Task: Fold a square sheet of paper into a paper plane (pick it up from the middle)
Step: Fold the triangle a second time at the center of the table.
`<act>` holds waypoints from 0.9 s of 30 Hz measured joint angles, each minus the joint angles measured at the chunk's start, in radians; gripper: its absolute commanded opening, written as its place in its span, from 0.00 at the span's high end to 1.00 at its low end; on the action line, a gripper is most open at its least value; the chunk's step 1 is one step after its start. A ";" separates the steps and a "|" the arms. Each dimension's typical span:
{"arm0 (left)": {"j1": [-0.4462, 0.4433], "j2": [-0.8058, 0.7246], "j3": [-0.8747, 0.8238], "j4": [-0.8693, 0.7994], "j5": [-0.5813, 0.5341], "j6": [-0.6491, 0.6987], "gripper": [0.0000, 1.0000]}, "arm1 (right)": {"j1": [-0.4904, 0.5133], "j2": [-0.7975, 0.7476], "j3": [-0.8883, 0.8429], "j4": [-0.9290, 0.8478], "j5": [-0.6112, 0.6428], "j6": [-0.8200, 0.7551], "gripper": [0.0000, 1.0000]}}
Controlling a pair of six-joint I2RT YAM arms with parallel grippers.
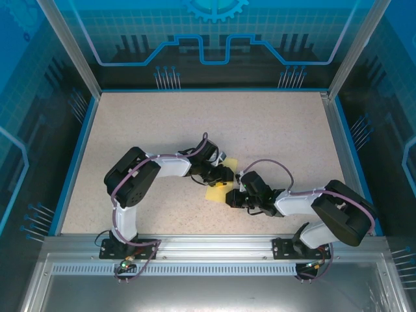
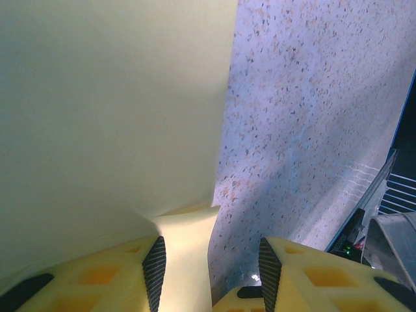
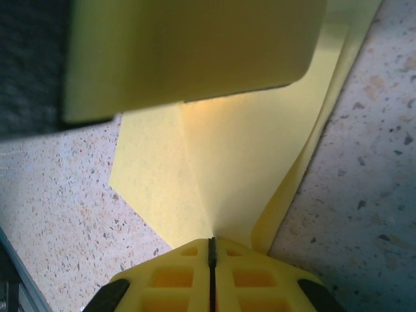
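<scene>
Between right jaws, paper (image 3: 221,175) pinched; left jaws straddle it.

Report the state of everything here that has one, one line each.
yellow paper: creased and doubled over, one end pinched in the right tool.
right tool: shut on the yellow paper.
left tool: open, jaws apart, with the yellow paper reaching in between them but not clamped.

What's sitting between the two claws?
The yellow paper sheet, between left claw and right claw; the top external view shows it.
</scene>
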 measured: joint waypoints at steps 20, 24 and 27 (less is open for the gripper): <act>0.017 0.005 0.076 -0.080 -0.027 0.030 0.54 | 0.009 0.013 0.067 -0.125 0.019 -0.032 0.94; 0.037 0.003 0.103 -0.102 -0.033 0.050 0.54 | 0.014 0.019 0.072 -0.127 0.023 -0.035 0.94; 0.044 -0.020 0.114 -0.123 -0.035 0.064 0.54 | 0.014 0.019 0.075 -0.128 0.023 -0.035 0.94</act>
